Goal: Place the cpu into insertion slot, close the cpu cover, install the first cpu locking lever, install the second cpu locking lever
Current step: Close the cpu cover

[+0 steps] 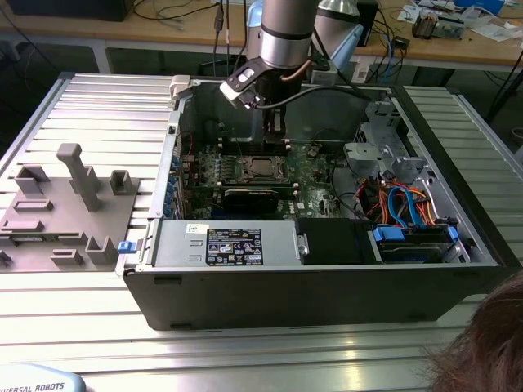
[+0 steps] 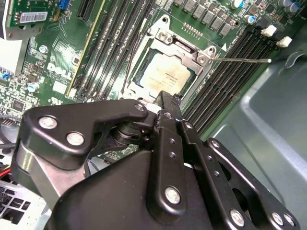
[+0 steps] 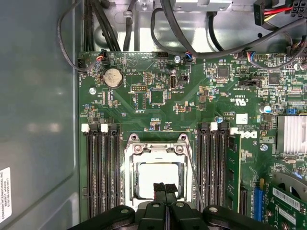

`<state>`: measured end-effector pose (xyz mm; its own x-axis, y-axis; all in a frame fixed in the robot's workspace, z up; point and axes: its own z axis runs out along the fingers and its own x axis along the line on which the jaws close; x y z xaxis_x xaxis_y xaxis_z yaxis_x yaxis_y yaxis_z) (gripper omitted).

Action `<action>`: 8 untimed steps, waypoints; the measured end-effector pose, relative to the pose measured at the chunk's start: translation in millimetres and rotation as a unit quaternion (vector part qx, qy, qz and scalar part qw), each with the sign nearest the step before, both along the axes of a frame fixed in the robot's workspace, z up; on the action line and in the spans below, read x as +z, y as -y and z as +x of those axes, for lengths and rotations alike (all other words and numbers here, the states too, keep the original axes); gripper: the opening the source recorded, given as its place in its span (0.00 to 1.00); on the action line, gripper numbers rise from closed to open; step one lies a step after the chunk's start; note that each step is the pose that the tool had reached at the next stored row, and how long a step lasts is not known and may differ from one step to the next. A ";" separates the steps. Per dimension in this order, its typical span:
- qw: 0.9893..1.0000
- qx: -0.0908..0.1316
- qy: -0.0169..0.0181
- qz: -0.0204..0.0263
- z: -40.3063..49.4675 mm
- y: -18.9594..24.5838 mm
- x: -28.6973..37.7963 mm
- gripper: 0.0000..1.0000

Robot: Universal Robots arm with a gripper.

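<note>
1. An open computer case (image 1: 327, 286) lies on a ridged metal table (image 1: 82, 310). Its green motherboard (image 3: 158, 96) faces up, and the robot arm reaches down into the case.
2. The cpu (image 2: 165, 76) sits flat in the insertion slot (image 1: 262, 168) near the middle of the board. Long black memory slots (image 2: 225, 81) run along both sides of it.
3. The cpu cover (image 3: 156, 150) appears to lie down over the chip. The chip's dull silver top shows through the cover's square window.
4. The gripper (image 3: 165, 188) hangs just over one edge of the socket; whether it touches the metal cannot be told. In both wrist views its two fingers are pressed together with nothing between them.
5. In the second wrist view a thin metal rod (image 2: 240, 60) juts from one corner of the socket across the memory slots. It looks like a locking lever that is not yet latched.
6. Judging by this, placing the chip and closing the cover are done, and the step in hand is the lever work.
7. That work likely calls for meeting the slim rod squarely and pressing it down under its hook. The fingers should not slide onto the memory slots or lean on the cover.
</note>
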<state>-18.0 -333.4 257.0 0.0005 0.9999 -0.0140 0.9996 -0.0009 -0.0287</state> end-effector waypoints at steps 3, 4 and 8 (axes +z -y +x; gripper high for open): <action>1.000 0.000 0.000 0.000 0.0 0.0 1.0 0.11; 1.000 0.000 0.000 0.000 0.0 0.0 1.4 0.11; 1.000 0.000 0.000 0.000 0.0 0.0 2.7 0.11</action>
